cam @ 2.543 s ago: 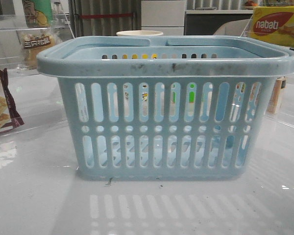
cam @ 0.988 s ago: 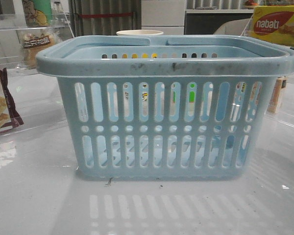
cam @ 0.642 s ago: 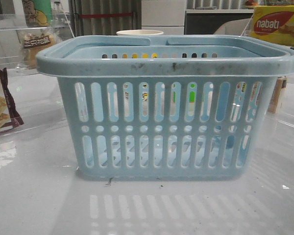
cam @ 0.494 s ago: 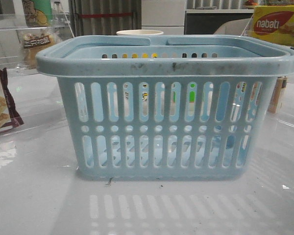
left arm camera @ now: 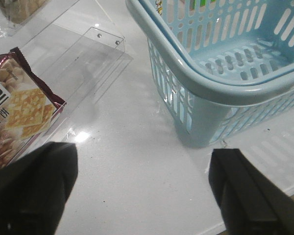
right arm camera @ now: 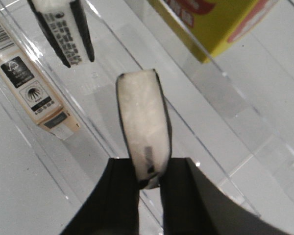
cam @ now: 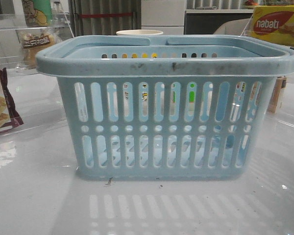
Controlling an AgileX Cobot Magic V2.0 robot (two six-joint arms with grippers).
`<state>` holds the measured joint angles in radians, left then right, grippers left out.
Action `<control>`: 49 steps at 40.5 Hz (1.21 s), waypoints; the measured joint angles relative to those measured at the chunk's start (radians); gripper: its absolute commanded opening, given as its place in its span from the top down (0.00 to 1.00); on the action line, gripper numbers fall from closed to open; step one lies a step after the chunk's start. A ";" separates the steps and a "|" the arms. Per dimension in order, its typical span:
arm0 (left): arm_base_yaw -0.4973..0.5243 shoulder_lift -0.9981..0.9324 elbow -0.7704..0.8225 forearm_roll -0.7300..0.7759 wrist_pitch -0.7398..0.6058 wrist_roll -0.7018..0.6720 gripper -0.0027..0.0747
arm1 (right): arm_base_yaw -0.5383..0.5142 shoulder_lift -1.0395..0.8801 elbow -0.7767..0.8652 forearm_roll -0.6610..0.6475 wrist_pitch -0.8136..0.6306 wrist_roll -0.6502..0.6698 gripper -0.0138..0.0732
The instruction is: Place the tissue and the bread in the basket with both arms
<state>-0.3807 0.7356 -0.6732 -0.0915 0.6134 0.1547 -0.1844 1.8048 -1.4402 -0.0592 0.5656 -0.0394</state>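
Only the right wrist view shows the right hand [right arm camera: 148,178] clamped on the tissue [right arm camera: 142,122]; left hand [left arm camera: 142,191] gapes apart.

Light-blue basket [cam: 166,63] with slots, round holes and a scuffed rim; whitish tissue pack [right arm camera: 142,117], black-edged; yellow box [cam: 277,24] with red logo; maroon-edged cracker packet [left arm camera: 19,110].

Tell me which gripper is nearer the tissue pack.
Right. The right gripper is shut on the tissue, lifting it; the left gripper hangs open beside the basket, no tissue in view.
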 measured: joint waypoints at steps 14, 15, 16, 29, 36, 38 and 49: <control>0.000 0.000 0.000 0.000 0.000 0.001 0.19 | 0.140 -0.263 -0.003 -0.002 0.086 0.000 0.74; 0.000 0.000 0.000 0.000 0.000 0.001 0.19 | 0.161 -0.295 -0.004 0.000 0.099 0.000 0.74; 0.000 0.000 0.000 0.000 0.000 0.001 0.19 | 0.177 -0.313 -0.004 0.004 0.110 0.000 0.74; 0.000 0.000 0.000 0.000 0.000 0.001 0.19 | 0.469 -0.457 0.020 0.107 0.215 0.000 0.74; 0.000 0.000 0.000 0.000 0.000 0.002 0.19 | 0.616 -0.457 0.140 0.120 0.166 0.000 0.68; 0.000 0.000 0.000 0.000 0.000 0.002 0.19 | 0.642 -0.455 0.184 0.124 0.132 0.000 0.57; 0.000 0.000 0.000 0.000 0.000 0.002 0.19 | 0.666 -0.438 0.273 0.133 -0.001 0.000 0.14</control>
<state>-0.3807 0.7356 -0.6732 -0.0915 0.6134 0.1569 0.4816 1.3673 -1.1671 0.0734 0.5647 -0.0394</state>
